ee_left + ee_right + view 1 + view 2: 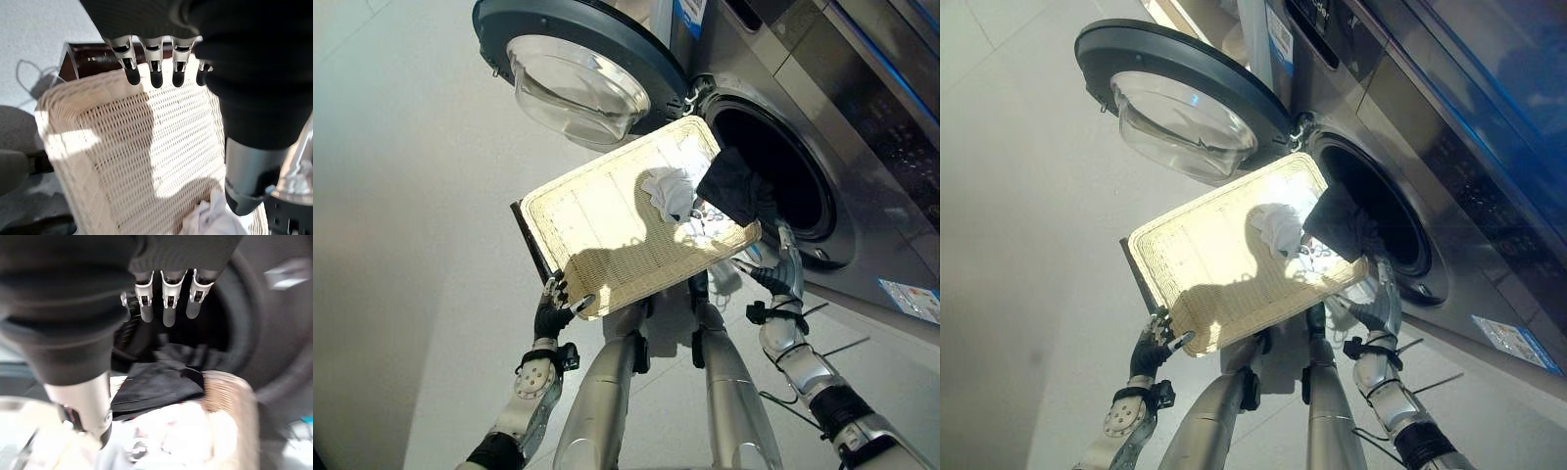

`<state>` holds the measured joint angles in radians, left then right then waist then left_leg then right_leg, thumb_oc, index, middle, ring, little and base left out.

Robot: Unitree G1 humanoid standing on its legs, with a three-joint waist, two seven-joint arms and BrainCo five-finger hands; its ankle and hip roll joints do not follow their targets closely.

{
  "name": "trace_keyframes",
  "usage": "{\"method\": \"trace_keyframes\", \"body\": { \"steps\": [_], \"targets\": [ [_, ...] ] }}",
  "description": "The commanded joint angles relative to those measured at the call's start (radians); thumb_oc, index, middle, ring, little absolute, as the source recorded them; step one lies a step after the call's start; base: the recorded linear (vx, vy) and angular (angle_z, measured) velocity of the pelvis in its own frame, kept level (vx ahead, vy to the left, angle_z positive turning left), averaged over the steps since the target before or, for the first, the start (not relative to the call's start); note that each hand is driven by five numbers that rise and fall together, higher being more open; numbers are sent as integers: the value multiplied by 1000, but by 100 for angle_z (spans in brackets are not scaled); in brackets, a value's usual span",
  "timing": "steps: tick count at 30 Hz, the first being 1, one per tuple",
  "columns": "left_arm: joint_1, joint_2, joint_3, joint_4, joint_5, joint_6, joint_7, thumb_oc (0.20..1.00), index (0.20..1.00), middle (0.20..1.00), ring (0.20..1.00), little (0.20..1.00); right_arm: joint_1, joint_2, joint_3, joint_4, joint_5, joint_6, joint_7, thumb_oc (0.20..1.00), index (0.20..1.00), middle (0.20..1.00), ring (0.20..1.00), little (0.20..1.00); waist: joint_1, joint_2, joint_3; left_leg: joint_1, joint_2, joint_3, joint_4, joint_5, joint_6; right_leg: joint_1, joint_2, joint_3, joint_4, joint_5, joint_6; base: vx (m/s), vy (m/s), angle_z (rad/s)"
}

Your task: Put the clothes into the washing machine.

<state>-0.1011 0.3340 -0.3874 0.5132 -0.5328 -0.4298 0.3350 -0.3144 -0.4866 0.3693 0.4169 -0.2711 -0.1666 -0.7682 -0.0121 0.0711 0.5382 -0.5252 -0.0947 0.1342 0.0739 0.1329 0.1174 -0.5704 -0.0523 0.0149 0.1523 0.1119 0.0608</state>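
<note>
Before the open washing machine [822,117], a flat wicker basket [607,235] rests on a stand at the drum opening [773,166], so the step in hand seems to be moving the clothes out of the basket into the machine with the right hand. The left hand [551,311] is open at the near corner of the basket, its fingers spread by the rim, as the left wrist view shows with the dark tips on the weave. The right hand [786,269] is at the far edge of the basket, just beside the lower lip of the drum; its fingers look rather straight in the right wrist view, but I cannot tell if they really hold the rim. The clothes have gathered at the far end of the basket: a dark garment [729,186] hangs over the rim and already reaches into the drum mouth, while a white garment [671,191] and a small patterned piece [703,223] lie on the weave just behind it. I judge the next move calls for the right hand to push the dark garment in, then reach back for the white pieces. The round glass door [573,73] stands wide open, well apart from the path. What may hinder is the basket rim, where cloth could catch, or pieces could fall past the lip to the floor [401,196].
</note>
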Motion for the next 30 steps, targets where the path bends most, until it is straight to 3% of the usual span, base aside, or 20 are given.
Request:
{"method": "trace_keyframes", "body": {
  "steps": [1,9,10,13,22,25,29,30],
  "targets": [
    [32,8,43,0,10,-16,-7,1000,1000,1000,1000,1000,-36,-38,31,-76,-119,32,24,1000,1000,1000,1000,1000,18,12,-18,13,-20,-51,-1,-6,-47,11,17,-97,-10,67,7,12,-44,6],
    [7,17,30,21,5,1,-20,1000,1000,1000,1000,1000,-125,-68,80,-56,-196,76,50,1000,1000,1000,1000,1000,38,9,-18,12,-17,-63,3,-5,-49,19,10,-119,-1,55,6,6,-35,9],
    [-1,22,17,32,6,7,-33,1000,1000,1000,1000,1000,-188,-101,112,-50,-290,110,82,1000,1000,1000,1000,1000,54,10,-18,11,-14,-72,-3,3,-51,25,6,-137,8,44,4,13,-96,18],
    [-12,27,7,40,0,11,-41,1000,1000,1000,1000,1000,-247,-134,147,-36,-332,157,115,1000,1000,1000,1000,1000,67,16,-18,2,-13,-83,-1,10,-52,21,8,-147,28,27,-2,12,-57,20],
    [-44,35,-26,73,-14,10,-68,1000,1000,1000,1000,1000,-479,-174,242,135,-292,254,233,1000,1000,1000,1000,1000,123,38,-18,-24,-17,-127,19,21,-63,10,6,-190,82,-20,-22,30,-62,21],
    [-55,38,-32,88,-17,1,-81,1000,1000,1000,1000,1000,-558,-166,304,288,-331,385,373,1000,1000,1000,1000,1000,154,46,-18,-41,-16,-146,22,30,-69,3,6,-216,102,-38,-33,35,-97,21],
    [-64,51,-47,83,-16,1,-88,1000,1000,1000,1000,1000,-621,-159,350,410,-338,478,504,1000,1000,1000,1000,1000,178,50,-18,-58,-17,-164,25,38,-72,-7,5,-239,111,-44,-39,23,-124,30],
    [-66,57,-52,80,-9,2,-96,1000,1000,1000,1000,1000,-654,-143,383,511,-370,557,645,1000,1000,1000,1000,1000,197,51,-18,-69,-16,-174,22,45,-75,-13,5,-258,114,-48,-43,21,-131,29]
  ]
}}
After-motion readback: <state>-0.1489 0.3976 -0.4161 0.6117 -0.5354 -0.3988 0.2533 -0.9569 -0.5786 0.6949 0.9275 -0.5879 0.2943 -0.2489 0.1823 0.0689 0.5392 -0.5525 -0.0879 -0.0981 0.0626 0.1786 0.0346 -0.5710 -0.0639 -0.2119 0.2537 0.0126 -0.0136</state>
